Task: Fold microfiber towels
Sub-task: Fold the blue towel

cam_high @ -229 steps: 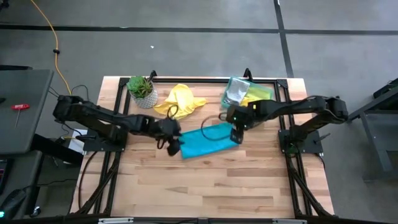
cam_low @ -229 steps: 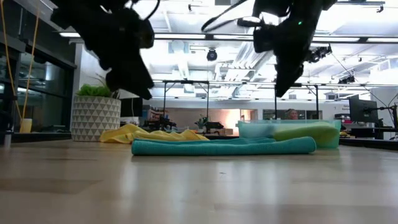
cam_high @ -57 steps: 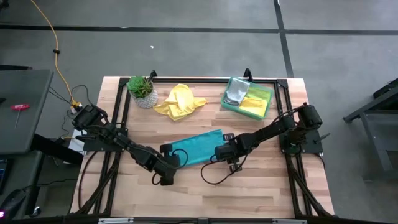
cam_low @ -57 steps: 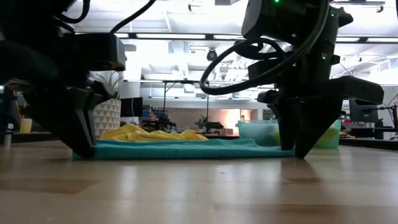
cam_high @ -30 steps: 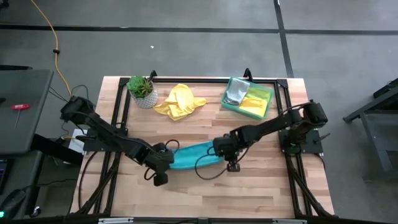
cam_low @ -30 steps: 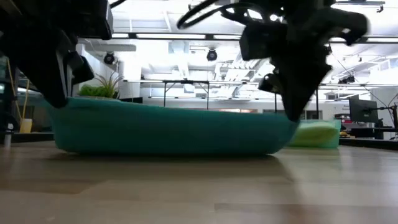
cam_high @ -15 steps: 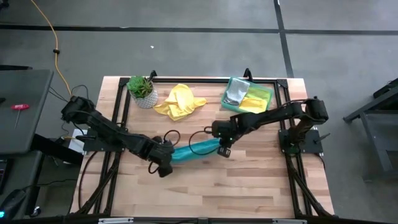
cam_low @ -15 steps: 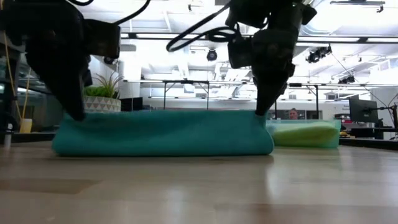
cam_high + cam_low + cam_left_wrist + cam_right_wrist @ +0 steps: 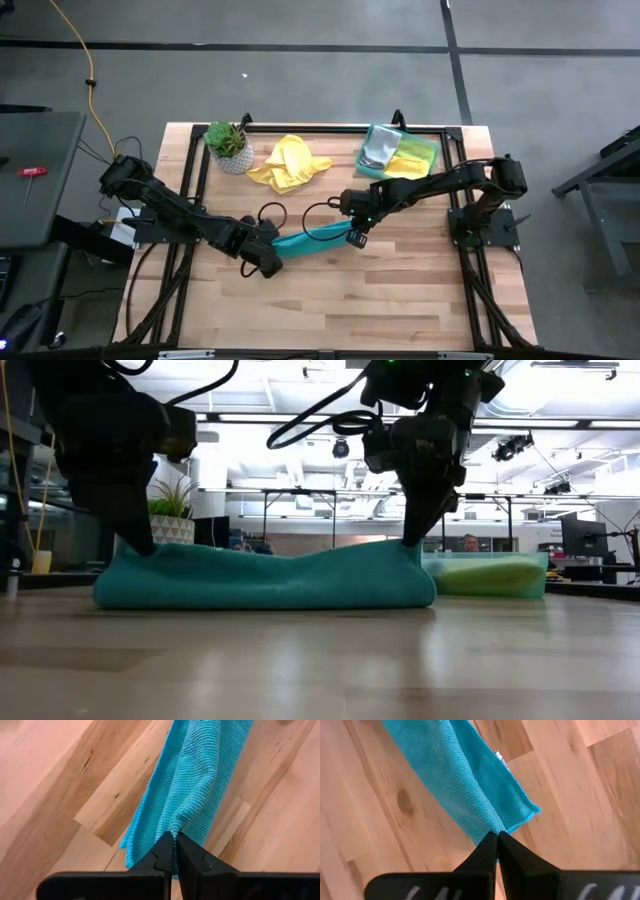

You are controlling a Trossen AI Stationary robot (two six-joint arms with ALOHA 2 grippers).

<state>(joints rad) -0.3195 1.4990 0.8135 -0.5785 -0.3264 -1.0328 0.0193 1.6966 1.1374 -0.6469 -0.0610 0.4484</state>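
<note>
A teal towel (image 9: 310, 240) lies in a long narrow band across the middle of the table, also seen in the low view (image 9: 265, 580). My left gripper (image 9: 272, 254) is shut on its left end and my right gripper (image 9: 355, 233) is shut on its right end. A yellow towel (image 9: 288, 163) lies crumpled at the far side. A grey towel (image 9: 378, 152) and a lime one (image 9: 412, 160) lie in the green tray (image 9: 368, 170). My left gripper pinches the upper ridge of the teal towel at its left end (image 9: 176, 827) between its two fingers, slanting down from above. That end stands raised in the hold while the towel's underside lies on the table (image 9: 180, 600). How many layers it has I cannot tell. My right gripper pinches the upper ridge of the teal towel at its right end (image 9: 492, 822) between its two fingers, slanting down from above. Layered edges of the towel lie on the table beside the fingers (image 9: 532, 811). Between the two holds the top edge sags a little (image 9: 280, 560).
A potted plant (image 9: 228, 145) stands at the far left corner, next to the yellow towel. The green tray sits at the far right. Bare wood (image 9: 330, 310) stretches along the table's near side.
Both grippers have carried the teal towel toward the table's far edge and lowered it, rolling their wrists. The towel, which was held up taller and nearer, now sits lower on the table with its top edge slack in the middle.
</note>
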